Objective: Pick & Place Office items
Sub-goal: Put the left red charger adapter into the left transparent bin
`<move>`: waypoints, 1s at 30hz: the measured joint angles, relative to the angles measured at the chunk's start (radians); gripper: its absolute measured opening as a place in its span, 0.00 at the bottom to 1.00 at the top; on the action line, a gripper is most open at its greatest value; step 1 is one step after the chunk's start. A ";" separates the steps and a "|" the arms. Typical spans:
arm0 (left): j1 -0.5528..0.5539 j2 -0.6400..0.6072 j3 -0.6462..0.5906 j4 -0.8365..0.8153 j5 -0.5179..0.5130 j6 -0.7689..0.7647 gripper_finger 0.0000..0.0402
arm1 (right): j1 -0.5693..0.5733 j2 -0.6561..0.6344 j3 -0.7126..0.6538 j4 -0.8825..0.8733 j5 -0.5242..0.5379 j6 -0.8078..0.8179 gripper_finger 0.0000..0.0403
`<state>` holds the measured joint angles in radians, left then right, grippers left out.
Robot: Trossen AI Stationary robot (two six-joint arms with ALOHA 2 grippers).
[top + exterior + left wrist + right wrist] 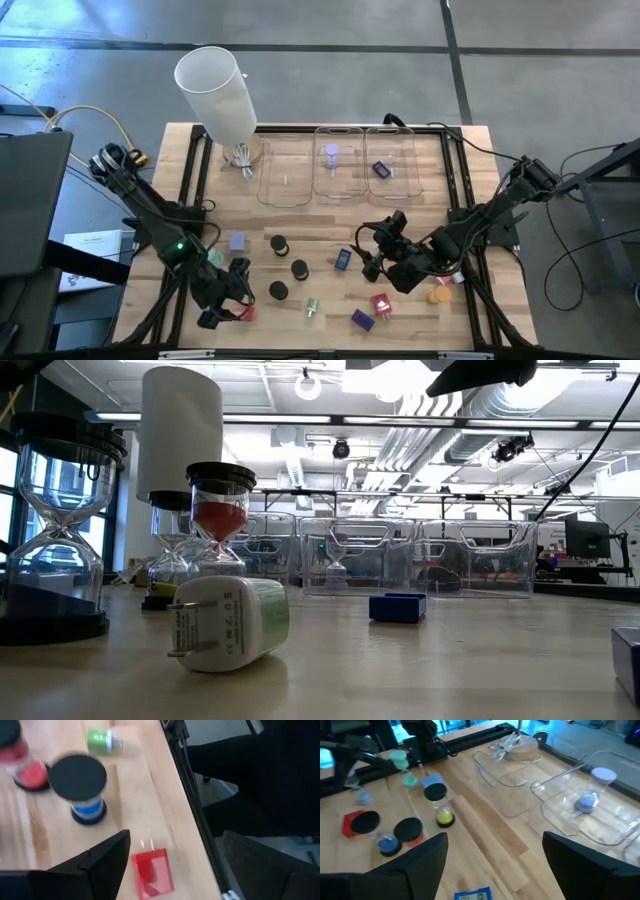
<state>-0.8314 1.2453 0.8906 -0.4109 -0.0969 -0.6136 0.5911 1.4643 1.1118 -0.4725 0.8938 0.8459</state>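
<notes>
Left end effector [172, 865] open, red plug block [152, 872] on the table below its fingers

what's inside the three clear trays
Left tray: nothing visible. Middle tray: a lavender hourglass. Right tray: a dark blue piece. The walls are clear, so nothing seems hidden.

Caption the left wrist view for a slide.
Open left gripper hovers over a red plug at the table edge, near a blue hourglass.
</notes>
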 joint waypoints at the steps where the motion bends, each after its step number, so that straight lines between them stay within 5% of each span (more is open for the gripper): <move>1: -0.005 0.003 0.000 -0.001 0.001 -0.040 0.76 | 0.000 0.000 0.000 0.006 -0.007 0.000 0.78; 8: -0.040 0.060 -0.001 -0.027 -0.044 -0.062 0.76 | 0.011 0.047 0.001 0.070 -0.012 0.026 0.78; 13: -0.040 0.157 0.008 -0.082 0.013 -0.116 0.76 | 0.014 0.102 0.001 0.129 -0.045 0.026 0.78; 23: -0.066 0.394 0.246 -0.427 -0.036 -0.163 0.76 | 0.018 0.147 0.000 0.180 -0.073 0.048 0.78; 30: -0.067 0.471 0.272 -0.445 -0.032 -0.166 0.76 | 0.026 0.147 0.000 0.199 -0.071 0.043 0.78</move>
<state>-0.8982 1.7161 1.1622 -0.8561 -0.1287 -0.7792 0.6174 1.6115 1.1122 -0.2737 0.8227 0.8886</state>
